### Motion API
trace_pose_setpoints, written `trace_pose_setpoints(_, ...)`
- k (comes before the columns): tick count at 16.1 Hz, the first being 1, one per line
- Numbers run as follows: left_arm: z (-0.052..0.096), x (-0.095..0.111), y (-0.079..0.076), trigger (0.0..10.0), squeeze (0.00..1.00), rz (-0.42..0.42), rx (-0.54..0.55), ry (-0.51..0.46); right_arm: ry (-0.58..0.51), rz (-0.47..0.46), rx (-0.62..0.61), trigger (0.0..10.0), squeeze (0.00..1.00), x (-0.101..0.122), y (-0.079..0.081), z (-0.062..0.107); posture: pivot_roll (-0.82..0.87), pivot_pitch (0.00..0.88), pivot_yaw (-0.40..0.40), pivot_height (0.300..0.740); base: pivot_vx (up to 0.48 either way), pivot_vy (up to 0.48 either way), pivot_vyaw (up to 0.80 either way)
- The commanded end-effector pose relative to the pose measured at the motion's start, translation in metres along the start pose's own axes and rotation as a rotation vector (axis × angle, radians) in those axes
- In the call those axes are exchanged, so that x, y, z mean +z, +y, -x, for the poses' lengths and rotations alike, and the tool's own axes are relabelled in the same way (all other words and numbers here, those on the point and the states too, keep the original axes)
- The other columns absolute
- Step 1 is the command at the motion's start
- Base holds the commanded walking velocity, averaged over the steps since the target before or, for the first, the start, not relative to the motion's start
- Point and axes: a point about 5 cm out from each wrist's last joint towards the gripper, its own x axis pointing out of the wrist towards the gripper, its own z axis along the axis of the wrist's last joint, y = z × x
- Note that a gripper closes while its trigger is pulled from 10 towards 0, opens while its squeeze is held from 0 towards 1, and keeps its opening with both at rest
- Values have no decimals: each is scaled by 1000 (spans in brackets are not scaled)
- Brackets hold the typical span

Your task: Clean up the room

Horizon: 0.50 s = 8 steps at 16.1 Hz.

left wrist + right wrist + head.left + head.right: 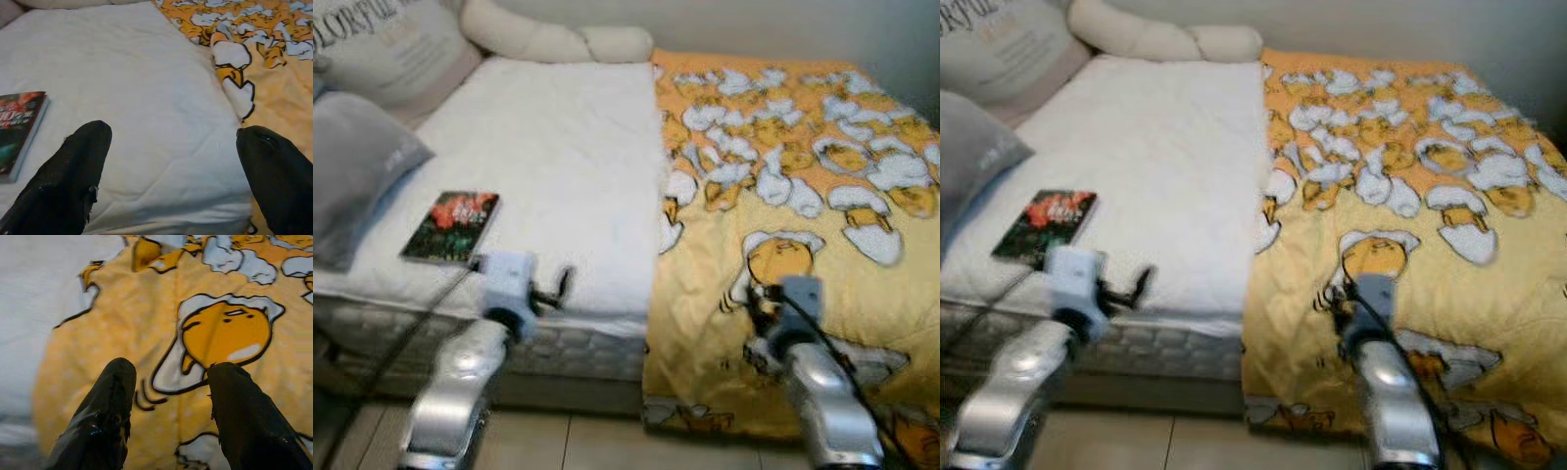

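Observation:
A yellow blanket point(803, 196) printed with cartoon eggs covers the right half of the bed and hangs over its front edge. The left half is a bare white mattress pad point(548, 157). A dark book point(452, 226) with a red cover picture lies flat on the pad near the front left. My left gripper point(553, 289) is open at the bed's front edge, just right of the book point(19, 125), with nothing between its fingers point(83, 156). My right gripper point(759, 294) is open low over the blanket point(220, 333) near its front edge.
A grey pillow point(352, 176) leans at the bed's left side. Behind it is a printed cushion point(391, 49). A cream bolster point(558, 39) lies along the head by the wall. Tiled floor point(587, 441) runs in front of the bed.

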Motion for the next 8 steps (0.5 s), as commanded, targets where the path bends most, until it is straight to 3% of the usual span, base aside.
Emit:
trace_pose_setpoints(1,3,3,14,10000,16,-25,42,-9,-44,-10,43,10000,0,11,13,-6,56,0,-29,740,330,0,0)
trace_pose_setpoints(8,-6,4,10,10000,16,-27,6,-11,-42,-18,53,10000,0,6,14,-3,28,0,2,740,328,0,0)
